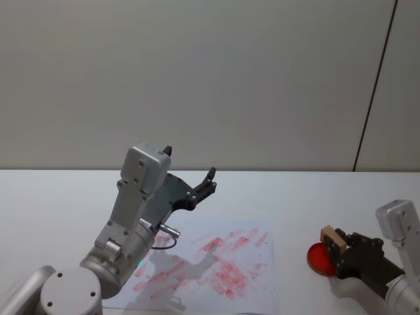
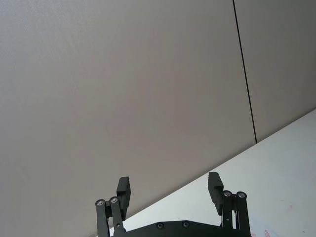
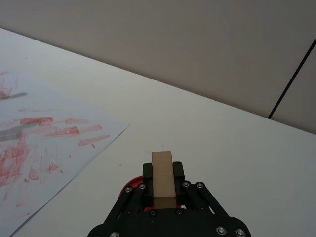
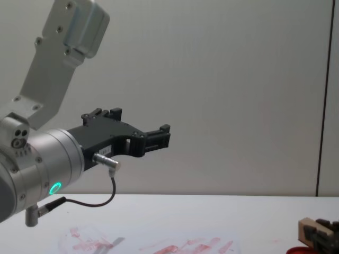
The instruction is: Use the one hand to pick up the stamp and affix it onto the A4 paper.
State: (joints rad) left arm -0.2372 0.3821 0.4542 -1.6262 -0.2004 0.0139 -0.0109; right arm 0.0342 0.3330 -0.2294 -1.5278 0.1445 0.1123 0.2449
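Observation:
My right gripper (image 1: 338,247) is shut on the stamp (image 1: 332,238), a small tan wooden block, low over the table at the right. In the right wrist view the stamp (image 3: 162,165) stands between the black fingers of the right gripper (image 3: 163,174), just above a red round pad (image 1: 320,258). To the left of them the A4 paper (image 1: 257,289) lies flat, smeared with red prints; it also shows in the right wrist view (image 3: 49,148). My left gripper (image 1: 190,164) hangs open and empty, raised above the paper's far left part; its jaws show spread in the left wrist view (image 2: 169,185).
The white table (image 1: 308,197) runs back to a plain grey wall. The left arm's silver wrist with green ring light and looped cable (image 4: 106,198) hangs over the paper's left side. Bare table lies between the paper and the red pad.

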